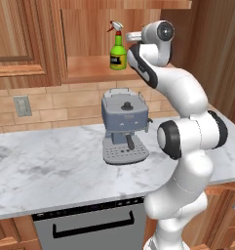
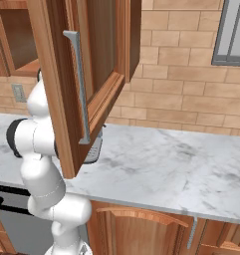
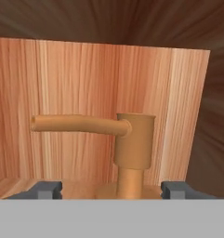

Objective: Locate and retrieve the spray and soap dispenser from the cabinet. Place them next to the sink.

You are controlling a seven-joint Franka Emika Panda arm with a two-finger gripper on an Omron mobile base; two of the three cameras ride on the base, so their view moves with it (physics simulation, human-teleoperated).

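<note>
Where marble counter (image 1: 50, 171) meets brick wall (image 1: 65, 105), wooden cabinet (image 1: 85, 68) above

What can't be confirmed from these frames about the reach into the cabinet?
- Soap dispenser body: hand view shows just its bronze pump top; the bottom edge cuts off the rest, and in the left base view the arm covers that spot.
- Gripper: fingertips stand apart either side of the pump neck; contact cannot be judged.
- Spray label text: too small, left base view.
- Cabinet shelf: blocked by the open door in the right base view.
</note>
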